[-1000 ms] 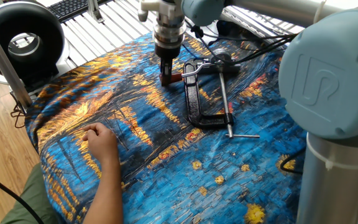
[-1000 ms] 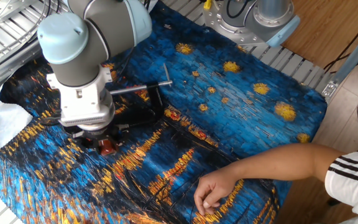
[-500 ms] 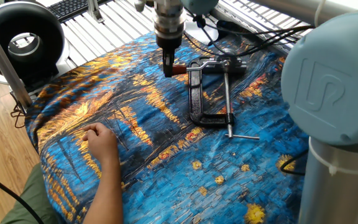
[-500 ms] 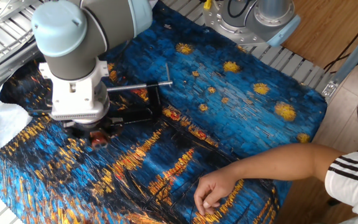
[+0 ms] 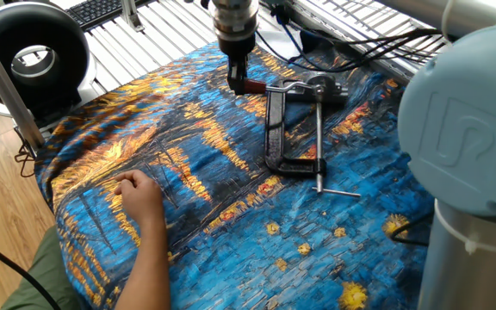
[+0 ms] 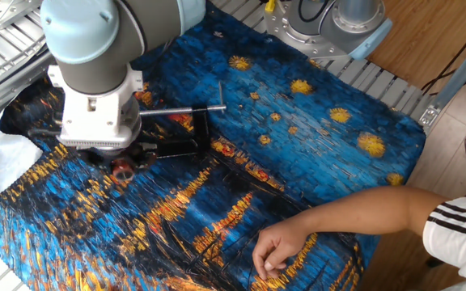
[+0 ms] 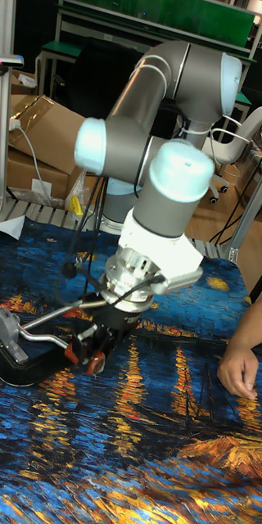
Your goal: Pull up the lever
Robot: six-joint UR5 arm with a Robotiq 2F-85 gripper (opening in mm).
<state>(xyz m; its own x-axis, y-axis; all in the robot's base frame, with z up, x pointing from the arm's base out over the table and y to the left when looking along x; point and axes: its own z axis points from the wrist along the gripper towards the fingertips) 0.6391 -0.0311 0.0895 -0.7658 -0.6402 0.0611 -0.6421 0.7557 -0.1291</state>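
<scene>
A black C-shaped clamp point(image 5: 287, 129) lies on the painted blue and orange cloth point(image 5: 231, 224). Its lever point(image 5: 251, 87), a short silver arm with a dark red sleeve, sticks out at the clamp's far left end. My gripper point(image 5: 238, 80) points straight down and is shut on that red sleeve. In the other fixed view the wrist covers most of the grip, and only the red tip of the lever point(image 6: 122, 171) shows below the gripper point(image 6: 124, 164). The tall fixed view shows the gripper point(image 7: 94, 354) just right of the clamp point(image 7: 15, 354), with the lever point(image 7: 70, 354) at its fingers.
The clamp's silver threaded rod point(image 5: 319, 138) ends in a small crossbar point(image 5: 338, 192) nearer the front. A person's hand point(image 5: 140, 196) rests on the cloth at the front left. A black round device point(image 5: 31, 47) and a keyboard point(image 5: 102, 9) sit beyond the cloth's left edge. Cables point(image 5: 351, 39) trail behind the clamp.
The gripper has moved mostly upward with the red lever tip in it. The clamp has shifted and turned slightly along with it. The hand has stayed put.
</scene>
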